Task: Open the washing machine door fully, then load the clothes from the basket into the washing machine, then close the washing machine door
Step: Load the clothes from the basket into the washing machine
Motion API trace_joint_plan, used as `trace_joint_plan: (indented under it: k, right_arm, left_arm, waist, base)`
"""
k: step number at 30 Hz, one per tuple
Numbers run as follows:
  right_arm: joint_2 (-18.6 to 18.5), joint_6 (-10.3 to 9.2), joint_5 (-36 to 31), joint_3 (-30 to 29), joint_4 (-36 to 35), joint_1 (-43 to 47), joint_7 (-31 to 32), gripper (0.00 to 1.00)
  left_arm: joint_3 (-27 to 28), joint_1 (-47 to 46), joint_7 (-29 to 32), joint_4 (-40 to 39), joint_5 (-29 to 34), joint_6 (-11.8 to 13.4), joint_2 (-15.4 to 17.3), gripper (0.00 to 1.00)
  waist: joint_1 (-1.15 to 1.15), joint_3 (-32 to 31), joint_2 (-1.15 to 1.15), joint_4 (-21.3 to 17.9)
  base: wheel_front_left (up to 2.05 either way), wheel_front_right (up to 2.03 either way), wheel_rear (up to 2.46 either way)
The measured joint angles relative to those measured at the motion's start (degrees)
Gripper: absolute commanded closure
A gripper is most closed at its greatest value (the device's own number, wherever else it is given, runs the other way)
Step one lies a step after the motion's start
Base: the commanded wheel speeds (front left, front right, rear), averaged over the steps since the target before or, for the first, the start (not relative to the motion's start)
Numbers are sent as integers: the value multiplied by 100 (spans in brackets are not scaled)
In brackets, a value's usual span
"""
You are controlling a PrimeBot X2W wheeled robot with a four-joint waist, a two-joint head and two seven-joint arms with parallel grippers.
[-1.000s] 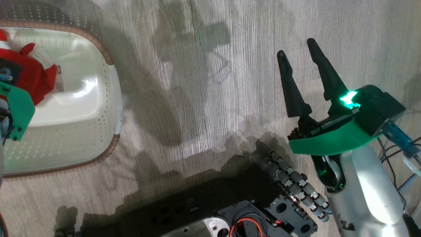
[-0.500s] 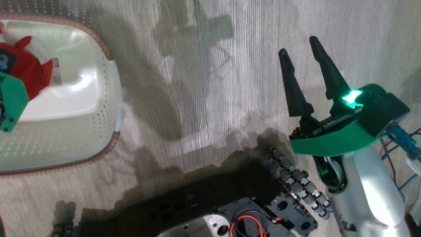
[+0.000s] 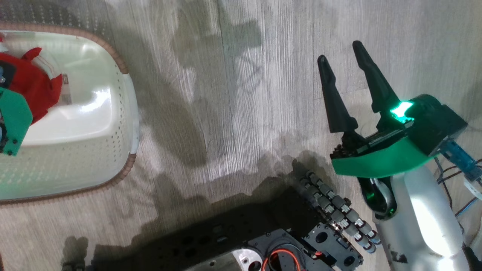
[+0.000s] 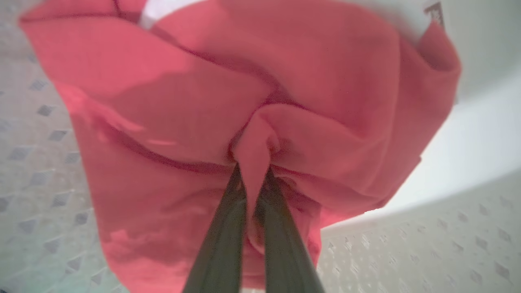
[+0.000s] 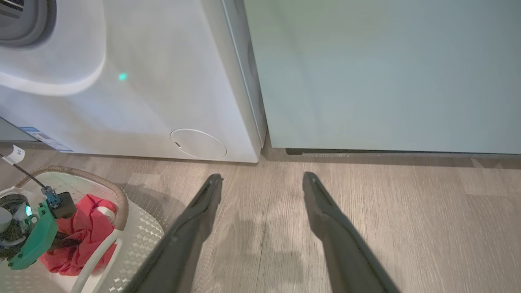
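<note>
Loading step: inside the cream-white perforated plastic basket (image 3: 113,150), left pincer (image 4: 252,171) is closed on the red fabric clothes (image 4: 325,81); next it probably must lift them out.

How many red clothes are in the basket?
1: a red bundle in the basket, pinched by the left end effector. Folds could hide another piece.

— Counted so far?
— One basket (image 3: 126,69), one red bundle of clothes (image 3: 34,86), one washing machine (image 5: 142,81).
— On its front?
— One small round flap (image 5: 198,143), one blue label sticker (image 5: 42,139).
— Beside it?
— One pale green cabinet (image 5: 386,73).
— And for gripping?
— Two: left gripper (image 4: 252,171), right gripper (image 3: 339,51), two fingers each.
</note>
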Motion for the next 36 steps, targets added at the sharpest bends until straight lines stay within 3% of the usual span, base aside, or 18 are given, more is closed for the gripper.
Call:
trace_joint_plan:
  k: [10,23,30,36]
  right_arm:
    - [0,0,32,-37,232,-98,0,0]
    - [0,0,-77,-100,491,74,0,0]
    - [-1,0,-127,-175,667,260,0,0]
    - [-1,0,-187,-209,811,302,0,0]
  left_arm:
    - [45,342,-391,3,-204,58,-162,100]
    - [181,914,-1132,13,-667,309,-548,100]
    - [260,1179,-1704,3,-862,310,-818,100]
    - [307,1372,-1819,-258,-1062,341,-982,100]
  waist:
    - [0,-451,0,28]
    - [0,-1601,0,155]
    - [-1,-2246,0,320]
    - [-1,-2744,0,497]
  base:
    - [0,0,0]
    - [0,0,0]
    - [0,0,0]
    - [0,0,0]
